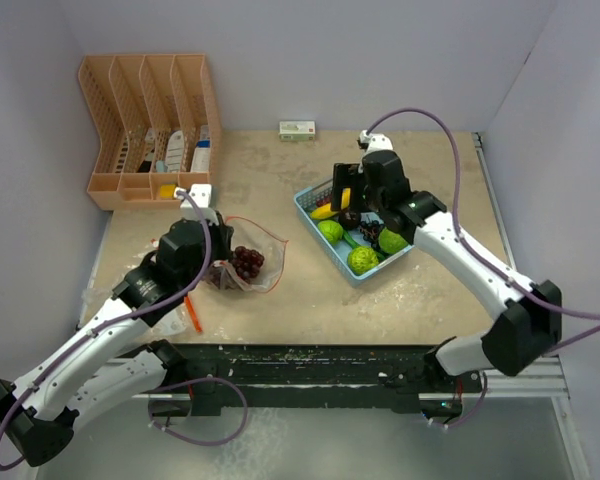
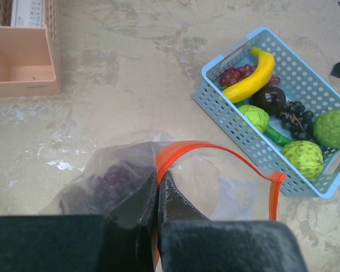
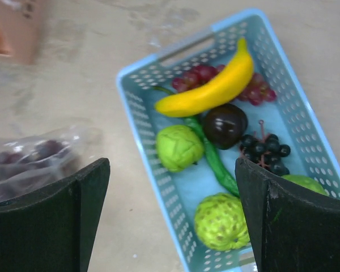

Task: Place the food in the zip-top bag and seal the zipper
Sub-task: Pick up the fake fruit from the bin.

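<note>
Most of the food is kept in the blue basket [image 3: 140,61], which is placed at the right of the table [image 1: 280,180]. Its long axis is seen running from far left to near right in the top view. The banana [image 3: 215,88] is laid across the far end of the basket, its long axis crosswise and its thin tip pointed to the far right wall; the red grapes [image 3: 201,73] are partly covered by it. The long vegetable [image 3: 212,156] is stretched along the basket floor, from under the banana toward the near end. A dark fruit [image 3: 225,124] and the dark grapes [image 3: 266,150] are found beside it, and the green fruits [image 3: 179,147] are spread around it, one partly hidden behind a black finger. The right gripper [image 3: 171,170] is held above the basket with its fingers spread wide and nothing between them. The bag [image 2: 226,192] is held partly raised, left of the basket and apart from it, with its mouth gaping toward the basket. One grape bunch [image 1: 247,262] is already inside. The left gripper [image 2: 158,190] is pinched tight on the orange zipper [image 2: 215,150] of the bag. An organizer [image 1: 145,125] is stood at the far left and a small box [image 1: 297,129] at the back wall.
</note>
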